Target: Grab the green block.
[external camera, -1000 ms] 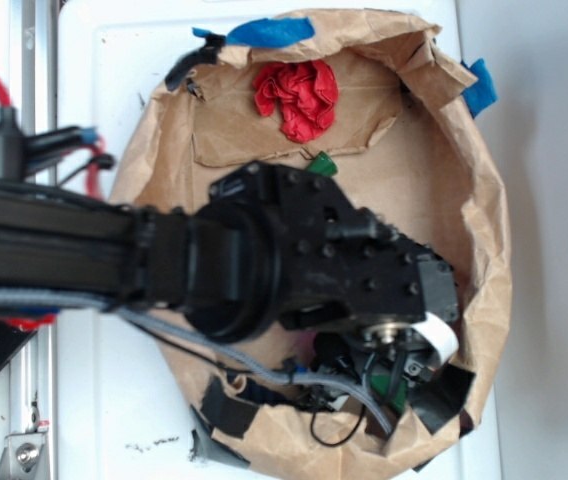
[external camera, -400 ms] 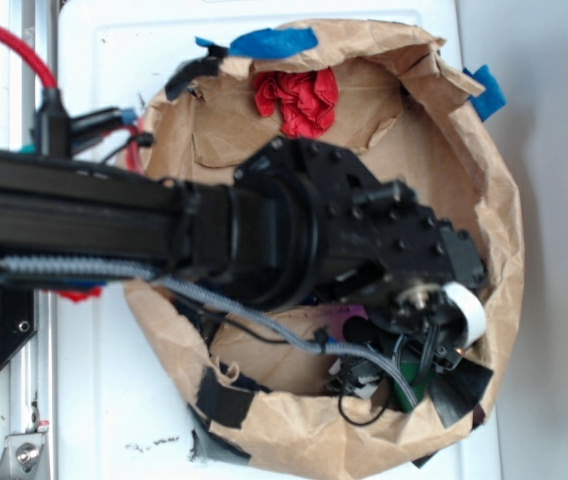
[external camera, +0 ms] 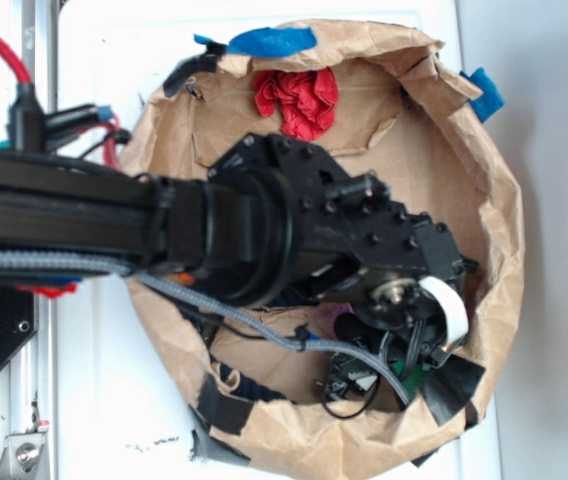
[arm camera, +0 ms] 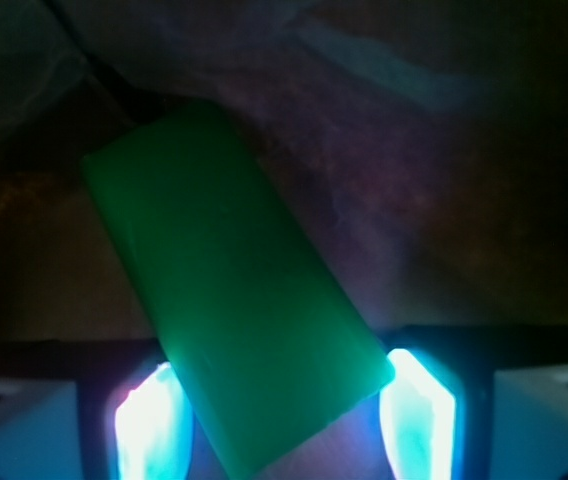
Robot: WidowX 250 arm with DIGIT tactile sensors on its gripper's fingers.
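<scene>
No text, label, brand or number is readable in these views. The surfaces that show carry no writing that I can make out.

Black arm (external camera: 164, 235) lying across paper bag (external camera: 489, 200), covering its middle. Red cloth (external camera: 297, 98) sitting at far side. Green sliver (external camera: 411, 381) peeking beneath wrist.

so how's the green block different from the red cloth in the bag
The green block is smooth and flat-faced, while the red cloth is crumpled. The block sits between the fingers of the gripper; the cloth lies apart from the arm, uncovered. Both rest inside the paper bag.
</scene>
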